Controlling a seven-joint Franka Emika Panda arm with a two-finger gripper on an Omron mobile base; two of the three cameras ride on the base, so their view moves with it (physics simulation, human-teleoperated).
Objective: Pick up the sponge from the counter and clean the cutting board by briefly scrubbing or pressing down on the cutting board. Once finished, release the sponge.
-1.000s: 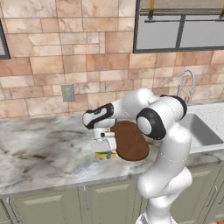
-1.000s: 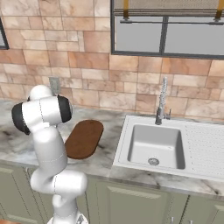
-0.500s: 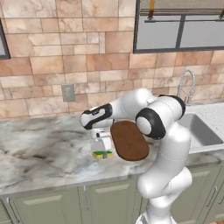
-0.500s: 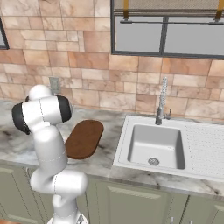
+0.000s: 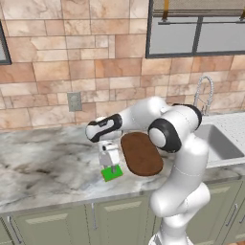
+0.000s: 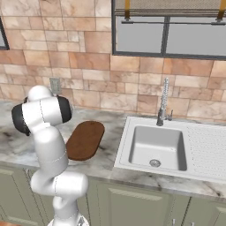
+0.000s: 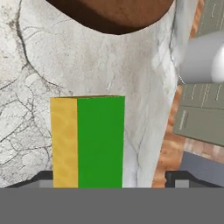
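Note:
The sponge (image 5: 112, 173) stands tipped on its edge on the marbled counter (image 5: 43, 162), close to the counter's front edge, green face toward the left base camera. In the hand view the sponge (image 7: 87, 140) shows a green face and a yellow side layer. My gripper (image 5: 111, 167) hangs straight over it, open, with the fingertips (image 7: 43, 177) low on either side of the block; the sponge sits nearer one finger. The dark reddish-brown cutting board (image 5: 141, 153) lies just right of the sponge, apart from it. From the right base view the cutting board (image 6: 84, 140) shows beside the arm.
A white sink (image 6: 156, 148) with a faucet (image 6: 163, 103) is set into the counter right of the board. A wall outlet (image 5: 74, 101) sits on the brick wall behind. The counter's front edge (image 7: 168, 109) runs just beyond the sponge, with cabinet fronts below.
The gripper has stayed low at the sponge and shifted slightly left. The sponge has tipped to show its green face, and the board has stayed in place.

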